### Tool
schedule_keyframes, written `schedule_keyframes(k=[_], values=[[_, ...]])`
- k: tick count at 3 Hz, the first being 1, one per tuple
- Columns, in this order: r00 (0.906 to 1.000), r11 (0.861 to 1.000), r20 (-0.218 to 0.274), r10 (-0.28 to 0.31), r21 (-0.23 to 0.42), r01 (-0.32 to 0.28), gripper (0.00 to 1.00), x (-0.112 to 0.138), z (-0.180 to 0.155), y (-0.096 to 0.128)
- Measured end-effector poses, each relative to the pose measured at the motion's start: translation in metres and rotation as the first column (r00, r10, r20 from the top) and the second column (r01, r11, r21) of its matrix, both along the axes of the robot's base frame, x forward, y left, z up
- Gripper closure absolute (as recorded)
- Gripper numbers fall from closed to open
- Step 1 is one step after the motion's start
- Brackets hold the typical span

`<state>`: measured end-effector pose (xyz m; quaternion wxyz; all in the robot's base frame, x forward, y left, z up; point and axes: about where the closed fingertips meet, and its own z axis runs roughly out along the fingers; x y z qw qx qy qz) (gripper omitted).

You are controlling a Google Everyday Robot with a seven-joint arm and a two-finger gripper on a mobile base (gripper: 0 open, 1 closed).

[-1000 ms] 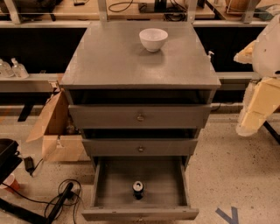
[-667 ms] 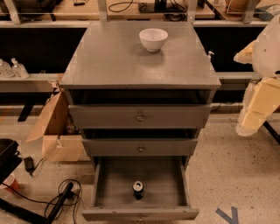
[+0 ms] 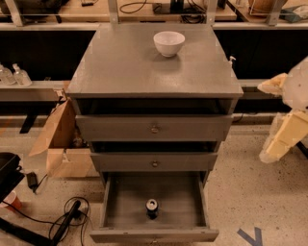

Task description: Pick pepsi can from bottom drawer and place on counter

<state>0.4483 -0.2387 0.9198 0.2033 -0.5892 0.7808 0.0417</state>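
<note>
The pepsi can stands upright in the open bottom drawer, near the middle of its front part, silver top facing up. The drawer is pulled out at the foot of the grey cabinet. The counter is the cabinet's flat grey top and carries a white bowl at the back. My gripper shows as cream-coloured parts at the right edge of the camera view, at about the height of the upper drawers. It is well to the right of the cabinet and far above the can.
Two shallower drawers sit above the bottom one, slightly pulled out. An open cardboard box stands left of the cabinet. Black cables and a dark object lie on the floor at lower left. A wooden bench runs behind.
</note>
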Motion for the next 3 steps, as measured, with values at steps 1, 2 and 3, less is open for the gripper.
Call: schedule_keyframes(k=[1,2,3], values=[[0.9976,0.981,0.069,-0.001,0.192,-0.012,0.0,0.009,-0.047,-0.026],[0.9904,0.937,0.135,0.031,0.34,-0.076,0.0,0.016,-0.08,-0.041],[0.9801,0.893,0.132,0.149,0.407,-0.19,0.0,0.01,-0.122,-0.044]])
